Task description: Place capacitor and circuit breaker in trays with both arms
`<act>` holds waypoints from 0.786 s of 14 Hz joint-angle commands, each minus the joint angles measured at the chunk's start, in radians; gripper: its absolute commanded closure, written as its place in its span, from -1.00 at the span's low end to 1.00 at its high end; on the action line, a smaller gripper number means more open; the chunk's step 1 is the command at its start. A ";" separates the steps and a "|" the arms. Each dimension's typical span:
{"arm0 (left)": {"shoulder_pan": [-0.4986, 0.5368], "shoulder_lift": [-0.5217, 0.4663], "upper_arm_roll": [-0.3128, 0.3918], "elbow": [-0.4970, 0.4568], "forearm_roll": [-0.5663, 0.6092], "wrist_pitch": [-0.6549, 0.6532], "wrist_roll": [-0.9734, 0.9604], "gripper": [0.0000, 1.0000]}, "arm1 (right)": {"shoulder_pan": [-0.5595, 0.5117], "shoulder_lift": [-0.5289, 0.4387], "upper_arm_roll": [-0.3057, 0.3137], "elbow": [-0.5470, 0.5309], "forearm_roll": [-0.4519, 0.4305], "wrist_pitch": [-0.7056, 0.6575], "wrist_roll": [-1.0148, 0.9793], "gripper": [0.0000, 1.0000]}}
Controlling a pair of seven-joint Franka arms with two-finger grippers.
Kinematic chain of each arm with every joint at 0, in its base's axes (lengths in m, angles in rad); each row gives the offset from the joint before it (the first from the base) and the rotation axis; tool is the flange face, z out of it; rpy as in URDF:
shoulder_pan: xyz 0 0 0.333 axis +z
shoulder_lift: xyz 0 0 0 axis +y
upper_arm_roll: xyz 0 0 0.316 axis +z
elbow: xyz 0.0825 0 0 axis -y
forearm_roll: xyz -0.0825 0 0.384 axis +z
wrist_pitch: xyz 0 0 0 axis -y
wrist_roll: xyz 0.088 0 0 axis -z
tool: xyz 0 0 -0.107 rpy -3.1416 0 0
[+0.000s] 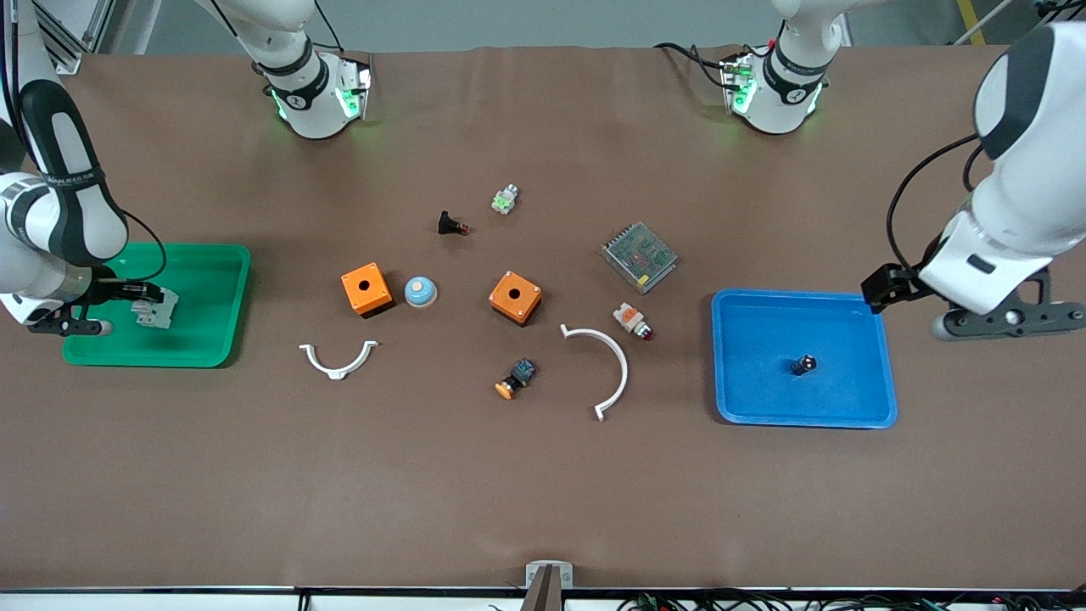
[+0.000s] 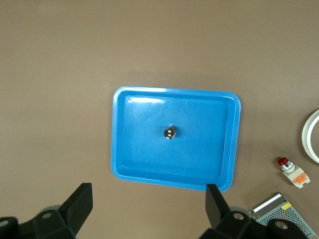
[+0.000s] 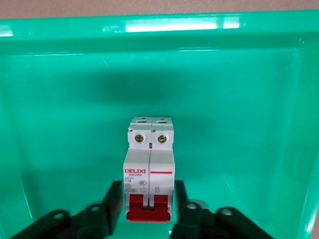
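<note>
The capacitor (image 1: 803,365) stands upright in the middle of the blue tray (image 1: 721,356) at the left arm's end of the table. It also shows in the left wrist view (image 2: 170,132), inside the blue tray (image 2: 119,149). My left gripper (image 1: 912,305) is open and empty, raised beside that tray; its own view shows the gripper (image 2: 149,204) spread wide. My right gripper (image 1: 136,310) is opening around the white-grey circuit breaker (image 1: 159,307), low inside the green tray (image 1: 212,288). In the right wrist view the gripper (image 3: 149,204) is letting go of the breaker (image 3: 149,164) at its red switch end, inside the green tray (image 3: 60,99).
Between the trays lie two orange boxes (image 1: 366,289) (image 1: 515,297), a blue dome button (image 1: 420,292), two white curved brackets (image 1: 338,358) (image 1: 607,369), a metal power supply (image 1: 640,256), a white-orange button (image 1: 633,320), an orange-capped button (image 1: 516,378) and a black push-button (image 1: 450,224).
</note>
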 commanded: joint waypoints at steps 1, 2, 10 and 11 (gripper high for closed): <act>0.006 -0.052 -0.006 0.010 -0.032 -0.054 0.029 -1.00 | -0.016 -0.039 0.017 0.000 -0.024 -0.034 0.001 -1.00; 0.007 -0.066 -0.003 0.010 -0.055 -0.068 0.030 -1.00 | -0.005 -0.070 0.018 0.018 -0.024 -0.073 0.004 -1.00; -0.103 -0.176 0.167 -0.010 -0.144 -0.142 0.131 -1.00 | 0.246 -0.319 0.026 0.158 0.040 -0.395 0.229 -1.00; -0.153 -0.187 0.228 -0.021 -0.161 -0.155 0.161 -1.00 | 0.276 -0.342 0.026 0.159 0.051 -0.413 0.264 -1.00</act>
